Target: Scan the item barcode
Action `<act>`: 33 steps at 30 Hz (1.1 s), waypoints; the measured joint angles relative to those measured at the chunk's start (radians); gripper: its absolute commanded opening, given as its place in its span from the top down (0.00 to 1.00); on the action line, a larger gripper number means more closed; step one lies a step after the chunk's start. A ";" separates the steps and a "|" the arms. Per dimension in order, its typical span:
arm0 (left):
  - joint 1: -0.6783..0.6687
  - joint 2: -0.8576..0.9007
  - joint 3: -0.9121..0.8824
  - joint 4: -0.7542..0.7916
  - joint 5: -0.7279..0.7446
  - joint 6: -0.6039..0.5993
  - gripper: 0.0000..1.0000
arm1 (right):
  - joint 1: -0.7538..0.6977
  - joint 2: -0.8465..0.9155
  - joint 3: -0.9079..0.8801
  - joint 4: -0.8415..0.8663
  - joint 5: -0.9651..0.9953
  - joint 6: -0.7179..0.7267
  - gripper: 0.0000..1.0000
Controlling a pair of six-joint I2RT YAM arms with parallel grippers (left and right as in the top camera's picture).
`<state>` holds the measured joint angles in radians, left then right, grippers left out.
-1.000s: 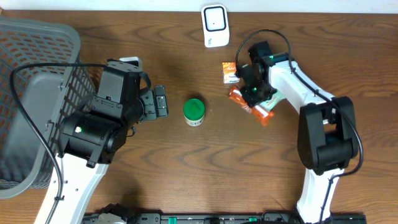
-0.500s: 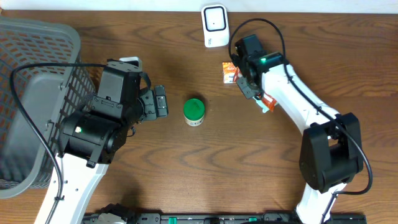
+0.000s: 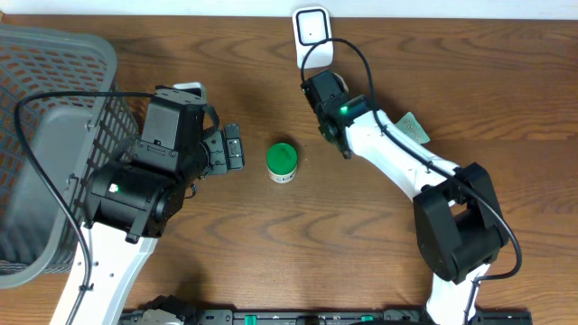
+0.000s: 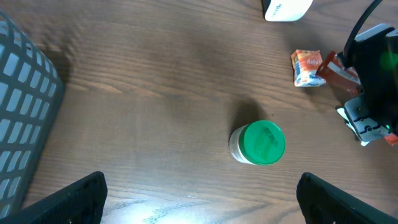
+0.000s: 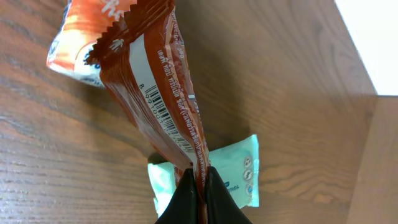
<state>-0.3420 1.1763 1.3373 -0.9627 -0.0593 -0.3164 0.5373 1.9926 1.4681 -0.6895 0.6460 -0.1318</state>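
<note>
Hovering just below the scanner [image 3: 312, 36] in the overhead view, the right gripper [image 3: 327, 95] hid its load; the left gripper [image 3: 233, 148] gaped empty, farther from the scanner. Left wrist view: the wrapper [image 4: 336, 70] showed red below the scanner. Right wrist view: jaws were pinched on the wrapper's end, and the barcode [image 5: 163, 111] ran along its length.

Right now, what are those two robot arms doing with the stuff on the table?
The right gripper is pinching one end of an orange snack wrapper and holding it close to the white scanner at the back of the table. You can see the wrapper's barcode printed along its side. The left gripper is wide open and holds nothing. It sits a little way from a jar with a green lid, which nobody is touching.
</note>
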 measured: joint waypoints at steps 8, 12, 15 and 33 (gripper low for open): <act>0.000 0.000 0.000 0.000 0.000 0.000 0.02 | 0.007 0.000 -0.033 0.011 0.030 0.001 0.98; 0.000 0.000 0.000 0.000 0.000 0.000 0.02 | 0.031 0.000 -0.122 0.058 0.074 0.000 0.98; 0.000 0.000 0.000 0.000 0.000 0.000 0.02 | 0.069 0.000 -0.191 0.098 0.111 -0.007 0.98; 0.000 0.000 0.000 0.000 0.000 0.000 0.02 | 0.201 0.000 -0.301 0.076 0.029 0.052 0.55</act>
<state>-0.3420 1.1763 1.3373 -0.9623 -0.0589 -0.3164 0.7387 1.9930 1.1675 -0.6136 0.6746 -0.0799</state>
